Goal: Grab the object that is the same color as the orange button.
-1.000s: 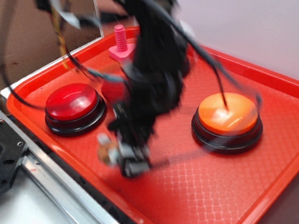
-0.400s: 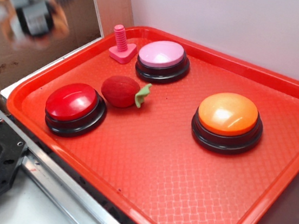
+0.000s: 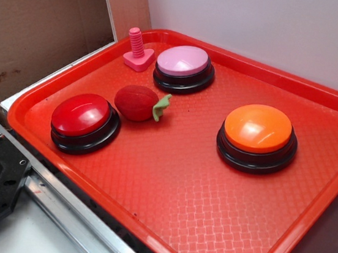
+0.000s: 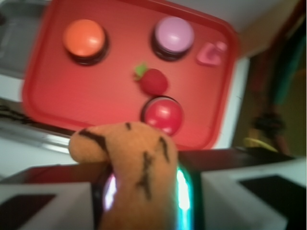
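The plush tiger (image 4: 134, 163), orange with black stripes, fills the lower middle of the wrist view, pinched between my gripper's (image 4: 144, 191) two fingers. The gripper is high above the tray's left side and out of the exterior view. The orange button (image 3: 258, 129) sits on its black base at the tray's right; it also shows in the wrist view (image 4: 84, 37).
A red tray (image 3: 218, 231) holds a red button (image 3: 81, 114), a pink-domed button (image 3: 183, 61), a red plush fruit with a green leaf (image 3: 137, 103) and a pink toy screw (image 3: 137, 51). Brown cardboard (image 3: 40, 18) stands at the left, a metal rail (image 3: 72, 213) in front.
The arm rose from the tray's front middle with the tiger, swung up and left, and has left the exterior view.
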